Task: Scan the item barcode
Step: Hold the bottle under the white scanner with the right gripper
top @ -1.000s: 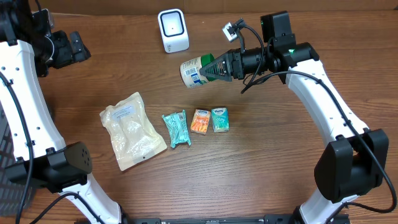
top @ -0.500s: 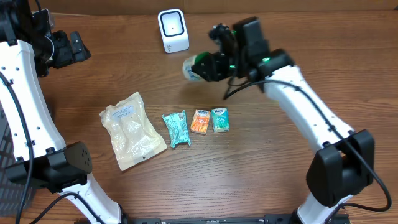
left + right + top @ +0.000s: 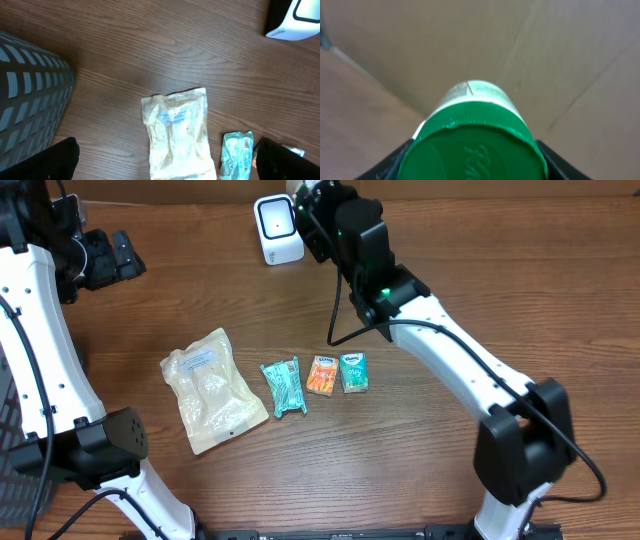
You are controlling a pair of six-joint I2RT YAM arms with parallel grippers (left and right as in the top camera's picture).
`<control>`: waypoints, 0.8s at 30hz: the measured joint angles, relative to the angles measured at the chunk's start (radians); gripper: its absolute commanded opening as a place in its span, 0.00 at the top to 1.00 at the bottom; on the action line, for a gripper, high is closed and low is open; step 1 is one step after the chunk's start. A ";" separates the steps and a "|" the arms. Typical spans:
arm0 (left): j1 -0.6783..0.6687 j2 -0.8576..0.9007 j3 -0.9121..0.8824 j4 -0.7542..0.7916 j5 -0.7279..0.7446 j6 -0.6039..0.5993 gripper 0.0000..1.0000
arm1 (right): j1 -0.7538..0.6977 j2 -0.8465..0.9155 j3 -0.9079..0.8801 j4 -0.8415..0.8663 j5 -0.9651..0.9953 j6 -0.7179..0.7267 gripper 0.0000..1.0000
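Observation:
The item is a white canister [image 3: 479, 93] with a green lid [image 3: 472, 147]. My right gripper [image 3: 472, 167] is shut on it, a black finger on each side of the lid. From overhead, the right gripper [image 3: 312, 208] is up at the table's back edge, just right of the white barcode scanner [image 3: 278, 228], and the arm hides most of the canister. My left gripper [image 3: 115, 258] hangs open and empty at the far left, well away from the scanner.
On the table lie a pale pouch [image 3: 212, 390], a teal packet [image 3: 283, 387], an orange packet [image 3: 321, 375] and a green packet [image 3: 353, 372]. A grey slatted basket [image 3: 30, 85] stands at the left. A cardboard wall [image 3: 545, 45] rises behind the table.
The right arm has swung the canister left and back, from above the table's middle to beside the scanner. The left arm has not moved.

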 measured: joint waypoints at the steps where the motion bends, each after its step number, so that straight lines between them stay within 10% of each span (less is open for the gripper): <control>1: 0.000 0.000 0.000 0.000 0.000 0.000 0.01 | 0.000 0.023 0.001 0.054 0.005 -0.036 0.66; 12: 0.000 0.000 -0.001 0.000 0.000 0.000 0.01 | 0.000 0.310 0.002 0.501 -0.013 -0.412 0.62; 24: 0.000 0.000 -0.001 0.000 0.000 0.000 0.00 | -0.003 0.496 0.002 0.570 -0.109 -0.715 0.56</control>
